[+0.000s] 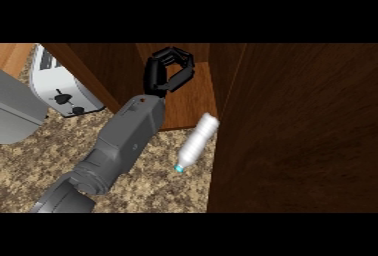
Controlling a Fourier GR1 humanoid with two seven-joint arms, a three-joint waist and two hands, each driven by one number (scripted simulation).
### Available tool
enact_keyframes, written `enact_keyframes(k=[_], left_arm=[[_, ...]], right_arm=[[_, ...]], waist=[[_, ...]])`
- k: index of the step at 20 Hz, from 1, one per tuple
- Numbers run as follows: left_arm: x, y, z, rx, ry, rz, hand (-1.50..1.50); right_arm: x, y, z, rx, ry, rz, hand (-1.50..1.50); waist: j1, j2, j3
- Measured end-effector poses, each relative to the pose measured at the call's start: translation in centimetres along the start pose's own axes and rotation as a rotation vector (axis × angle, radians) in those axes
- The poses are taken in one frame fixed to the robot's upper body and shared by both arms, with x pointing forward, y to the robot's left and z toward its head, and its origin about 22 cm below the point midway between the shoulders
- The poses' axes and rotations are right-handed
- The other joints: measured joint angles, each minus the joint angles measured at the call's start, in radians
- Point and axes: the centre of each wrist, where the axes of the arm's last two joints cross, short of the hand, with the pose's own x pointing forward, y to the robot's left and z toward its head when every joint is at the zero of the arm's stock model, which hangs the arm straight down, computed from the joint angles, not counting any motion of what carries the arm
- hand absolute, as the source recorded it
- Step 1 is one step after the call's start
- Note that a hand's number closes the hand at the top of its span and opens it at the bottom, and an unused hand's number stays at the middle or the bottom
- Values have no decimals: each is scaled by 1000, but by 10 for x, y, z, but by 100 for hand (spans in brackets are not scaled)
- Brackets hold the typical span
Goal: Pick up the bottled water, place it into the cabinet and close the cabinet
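The bottled water (197, 141) is a clear bottle with a light blue cap. It lies tilted, base against the front edge of the cabinet floor (193, 102) and cap pointing down over the speckled counter (159, 175). My left hand (168, 67) is inside the open cabinet, above and to the left of the bottle, not touching it. Its fingers are curled with nothing between them. The forearm runs down to the lower left. My right hand does not show.
The open cabinet door (303, 130) fills the right side as a tall dark wood panel beside the bottle. A white toaster (63, 90) stands at the upper left, with a grey object (18, 112) cut off by the left edge.
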Motion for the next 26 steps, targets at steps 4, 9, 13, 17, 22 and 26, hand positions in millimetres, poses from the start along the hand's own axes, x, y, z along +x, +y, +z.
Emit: enact_keyframes(k=[4, 9, 13, 17, 22, 26], left_arm=[[-10, 6, 11, -8, 12, 43, 150], [-21, 10, 28, -32, 29, 117, 150], [-28, 9, 46, -58, 59, 190, 150], [-37, 9, 74, -94, 82, 257, 150], [-45, 13, 109, -147, 103, 327, 150], [-41, 22, 132, -182, 114, 349, -150]], right_arm=[[8, 1, -3, 20, 1, 10, -150], [12, 7, 2, 32, 17, 26, -150], [21, 14, 5, 56, 33, 30, 150], [24, 18, 9, 86, 55, 30, 150], [22, 25, 4, 125, 86, -1, 150], [21, 30, 3, 143, 104, -22, 150]], waist=[[13, -8, 0], [38, -20, 0], [56, -27, 0], [83, -33, 1], [105, -36, 1], [113, -39, 1]])
